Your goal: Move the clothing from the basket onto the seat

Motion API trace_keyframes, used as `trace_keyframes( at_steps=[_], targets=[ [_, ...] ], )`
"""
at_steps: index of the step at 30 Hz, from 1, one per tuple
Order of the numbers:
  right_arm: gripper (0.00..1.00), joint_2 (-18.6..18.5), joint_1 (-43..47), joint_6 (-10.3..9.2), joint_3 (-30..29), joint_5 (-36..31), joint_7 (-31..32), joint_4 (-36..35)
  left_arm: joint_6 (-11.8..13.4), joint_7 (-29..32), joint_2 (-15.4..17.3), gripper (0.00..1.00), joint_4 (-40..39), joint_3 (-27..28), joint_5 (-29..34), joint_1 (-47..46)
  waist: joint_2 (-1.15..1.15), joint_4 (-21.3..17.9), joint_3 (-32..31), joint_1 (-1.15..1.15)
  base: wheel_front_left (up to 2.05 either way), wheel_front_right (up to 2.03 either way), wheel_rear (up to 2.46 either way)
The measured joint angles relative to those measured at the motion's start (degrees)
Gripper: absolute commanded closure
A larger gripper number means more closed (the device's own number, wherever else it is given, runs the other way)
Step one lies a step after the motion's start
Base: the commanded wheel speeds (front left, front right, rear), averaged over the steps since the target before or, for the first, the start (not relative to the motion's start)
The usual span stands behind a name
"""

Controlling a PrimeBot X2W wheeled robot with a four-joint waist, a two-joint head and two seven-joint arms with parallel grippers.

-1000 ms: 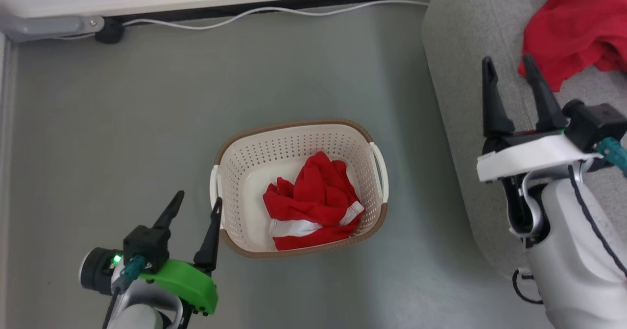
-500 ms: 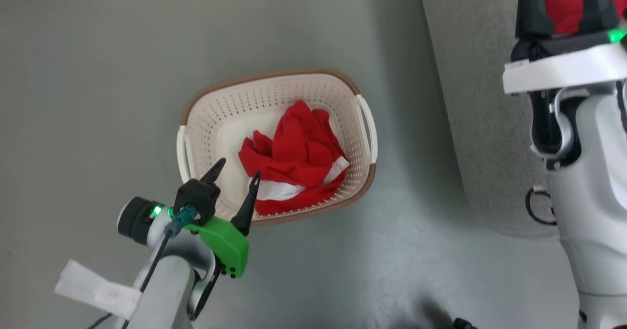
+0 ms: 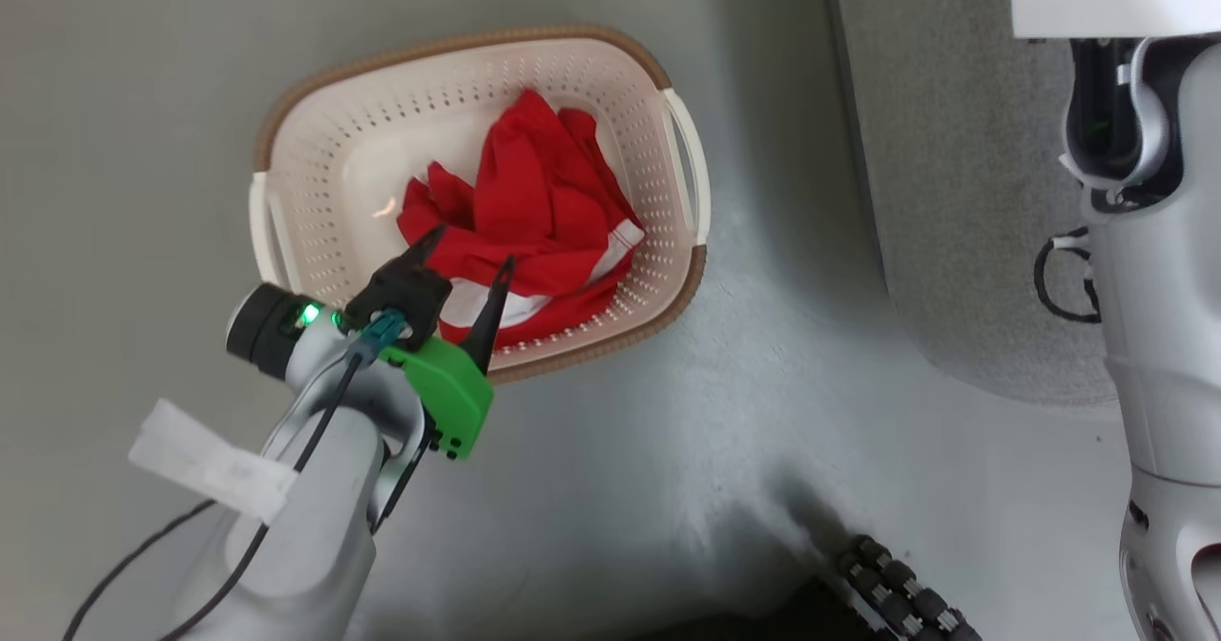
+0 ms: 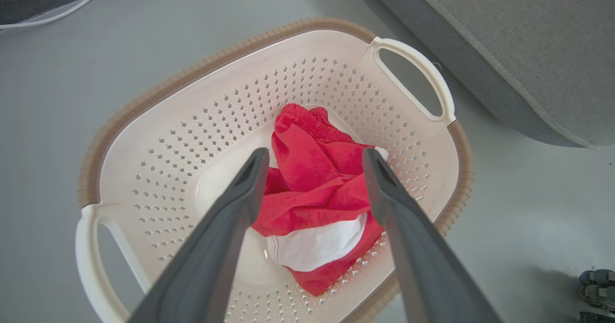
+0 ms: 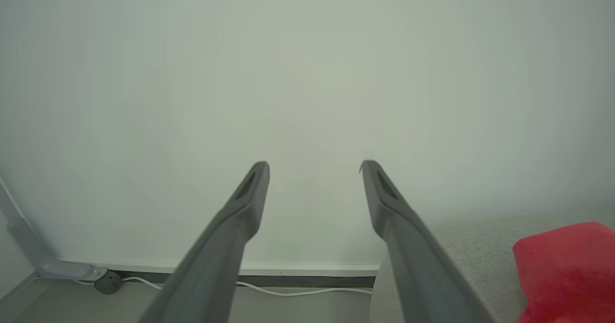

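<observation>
Clothing lies in two places. One red garment [image 4: 317, 188] is crumpled in the basket [image 3: 458, 38], toward its right and near side, with a white band showing at its near edge. Another red piece [image 5: 567, 265] rests on the seat [image 3: 954, 193], which stands just right of the basket on the floor [image 3: 143, 145].

The left claw [image 3: 474, 245] hangs over the basket's near rim, fingers spread wide with nothing between them. In the left wrist view the bunched red folds sit framed between its two fingers, farther along. Whether the tips touch the cloth I cannot tell; they look to be above it. The right claw [image 5: 314, 163] is also wide and empty, held up by the seat and pointing at the pale wall [image 5: 307, 73].

The step in hand looks like the reach for the garment left in the basket. Next, the left claw should go down inside the rim onto the raised ridge of red folds and close on a thick bunch rather than the flat white band. It should then lift until the cloth clears the basket wall before carrying it right to the seat. A thin pinch could slip, and the light basket might shift if nudged.
</observation>
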Motion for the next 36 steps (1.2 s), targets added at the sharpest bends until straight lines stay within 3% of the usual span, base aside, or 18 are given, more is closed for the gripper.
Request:
trace_keyframes(
  at_steps=[13,36],
  targets=[
    [0.0,2.11,-4.83,0.24,1.01,-0.19,-0.41,1.67,-0.75,0.29,1.63,0.0,4.05,-3.2,1.18,-6.55,0.0,-3.03,8.99,0.0,0.0,0.0,0.0],
    [0.0,4.37,-9.12,1.35,3.66,-0.15,-1.11,4.69,-1.01,5.24,5.04,0.0,11.83,-6.88,0.89,-10.69,0.0,-9.06,13.05,0.0,0.0,0.0,0.0]
  ],
)
